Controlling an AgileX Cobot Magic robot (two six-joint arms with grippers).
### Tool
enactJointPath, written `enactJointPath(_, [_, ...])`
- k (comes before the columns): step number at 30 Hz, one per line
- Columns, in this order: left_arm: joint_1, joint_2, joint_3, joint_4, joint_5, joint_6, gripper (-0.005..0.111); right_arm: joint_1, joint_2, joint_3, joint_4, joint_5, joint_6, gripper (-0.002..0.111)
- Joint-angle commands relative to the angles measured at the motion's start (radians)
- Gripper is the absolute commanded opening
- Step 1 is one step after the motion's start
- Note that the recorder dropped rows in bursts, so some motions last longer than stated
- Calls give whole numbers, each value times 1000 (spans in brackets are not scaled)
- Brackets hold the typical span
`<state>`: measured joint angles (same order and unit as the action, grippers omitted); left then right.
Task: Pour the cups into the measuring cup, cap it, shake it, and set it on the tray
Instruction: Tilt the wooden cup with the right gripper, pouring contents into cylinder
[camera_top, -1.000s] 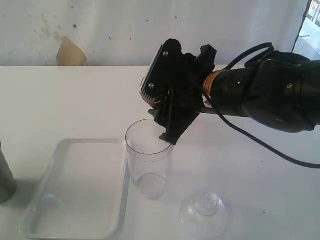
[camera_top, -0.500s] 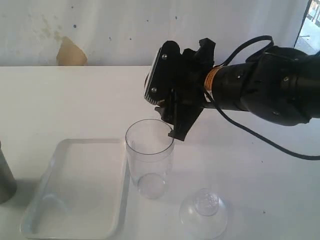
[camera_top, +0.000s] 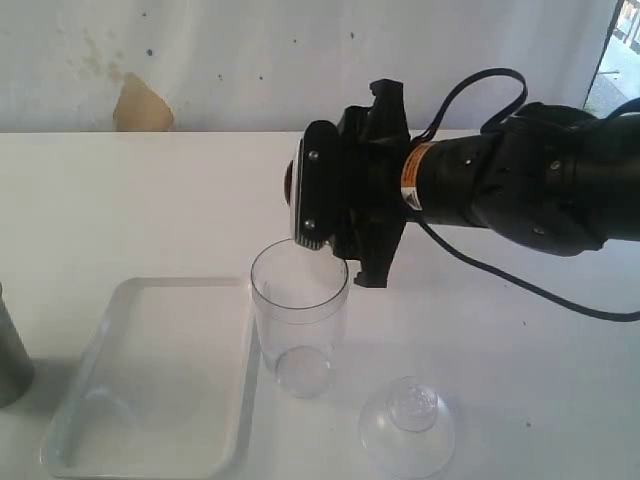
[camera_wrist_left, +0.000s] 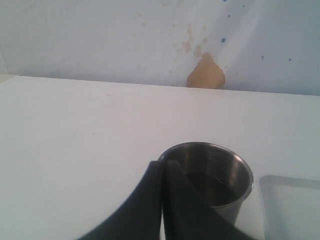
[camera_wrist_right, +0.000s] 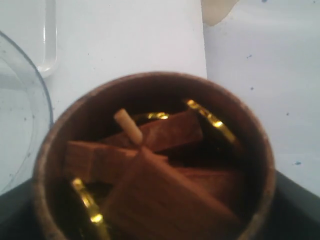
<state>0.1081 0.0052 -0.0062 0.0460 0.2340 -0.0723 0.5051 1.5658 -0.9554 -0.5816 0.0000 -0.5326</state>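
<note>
Brown wooden cup sits clamped in the right gripper, just above the far rim of the measuring cup. In the exterior view only a brown sliver shows past the gripper, so which way it tips is not clear. The right wrist view looks straight into the cup's mouth: wooden blocks, gold rings and a pale peg lie inside.

The measuring cup stands upright on the desk, long axis vertical, mouth up. The tray lies just beside it on the left. The clear dome cap is near it on the right, towards the camera.

The steel tumbler stands well left of the measuring cup, beyond the tray and cut by the frame edge. The left wrist view shows its open mouth, upright. The left gripper has its fingers pressed together in front of the tumbler, holding nothing.
</note>
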Motion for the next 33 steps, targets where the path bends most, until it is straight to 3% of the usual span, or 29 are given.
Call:
enactJointPath(1, [0, -5, 6, -5, 0, 3, 0, -6, -4, -9, 1, -29, -101, 0])
enactJointPath(15, [0, -5, 6, -5, 0, 3, 0, -6, -11, -9, 1, -82, -235, 0])
enactJointPath(22, [0, -5, 6, -5, 0, 3, 0, -6, -11, -9, 1, -117, -426, 0])
enactJointPath(33, [0, -5, 6, -5, 0, 3, 0, -6, -11, -9, 1, -121, -569, 0])
